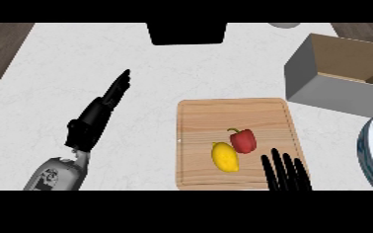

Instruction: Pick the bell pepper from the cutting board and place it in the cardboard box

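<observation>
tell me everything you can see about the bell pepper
The bell pepper is red and glossy with a thin curved stem pointing up-left. It lies on the wooden cutting board, right of centre, beside a yellow lemon at its lower left. The right hand, fingers straight, is just below it, not touching.

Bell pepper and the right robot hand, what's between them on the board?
In the head view, only bare cutting board separates the red bell pepper from the right robot hand. The lemon lies left of that stretch.
</observation>
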Robot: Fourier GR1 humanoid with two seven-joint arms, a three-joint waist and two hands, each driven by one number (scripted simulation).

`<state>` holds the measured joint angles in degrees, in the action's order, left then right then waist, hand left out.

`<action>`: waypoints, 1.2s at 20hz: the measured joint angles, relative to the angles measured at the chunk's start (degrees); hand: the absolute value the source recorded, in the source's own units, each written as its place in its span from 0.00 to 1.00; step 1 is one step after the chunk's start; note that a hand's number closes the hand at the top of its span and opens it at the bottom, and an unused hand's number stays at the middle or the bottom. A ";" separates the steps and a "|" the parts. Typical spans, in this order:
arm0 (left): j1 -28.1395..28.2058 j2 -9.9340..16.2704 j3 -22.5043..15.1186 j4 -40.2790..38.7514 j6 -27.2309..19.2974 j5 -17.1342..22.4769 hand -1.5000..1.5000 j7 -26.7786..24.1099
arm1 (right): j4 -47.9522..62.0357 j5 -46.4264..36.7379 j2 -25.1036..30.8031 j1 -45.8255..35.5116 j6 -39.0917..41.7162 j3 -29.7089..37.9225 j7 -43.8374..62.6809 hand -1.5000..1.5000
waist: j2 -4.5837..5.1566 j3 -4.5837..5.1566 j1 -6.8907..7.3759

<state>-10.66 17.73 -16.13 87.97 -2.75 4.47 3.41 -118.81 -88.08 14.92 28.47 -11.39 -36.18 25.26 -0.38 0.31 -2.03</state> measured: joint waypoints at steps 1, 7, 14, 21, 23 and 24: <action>-0.15 0.03 0.19 -0.20 0.38 0.10 0.50 -0.19 | -1.48 -2.07 -1.36 0.70 2.68 -2.16 1.86 0.00 | 0.06 -0.03 0.29; -1.71 -1.88 0.30 -0.63 0.83 -1.13 0.50 0.39 | -1.43 -8.83 -10.44 -1.53 13.70 -10.90 10.91 0.00 | 0.28 -0.20 1.47; -2.78 -3.41 1.73 -2.17 2.51 -2.48 0.50 0.33 | 0.69 -4.65 -9.65 -8.35 17.62 -10.16 15.63 0.00 | 0.41 -0.28 1.92; -1.92 -4.14 3.03 -0.86 4.29 -3.44 0.50 0.56 | 11.81 0.22 -13.37 -16.37 15.99 -2.53 16.83 0.00 | 0.41 -0.30 2.10; -1.49 -4.66 3.34 0.33 4.46 -4.21 0.50 1.32 | 13.39 1.22 -13.23 -17.41 15.02 -0.95 16.37 0.00 | 0.39 -0.32 2.08; -1.23 -5.00 3.45 0.41 4.74 -4.53 0.50 1.15 | 14.26 1.49 -13.57 -18.66 14.93 -1.03 17.09 0.00 | 0.39 -0.32 2.07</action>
<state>-11.89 12.72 -12.68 88.38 1.99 -0.06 4.57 -104.55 -86.59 1.35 9.81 3.54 -37.21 42.35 0.01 -0.01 0.04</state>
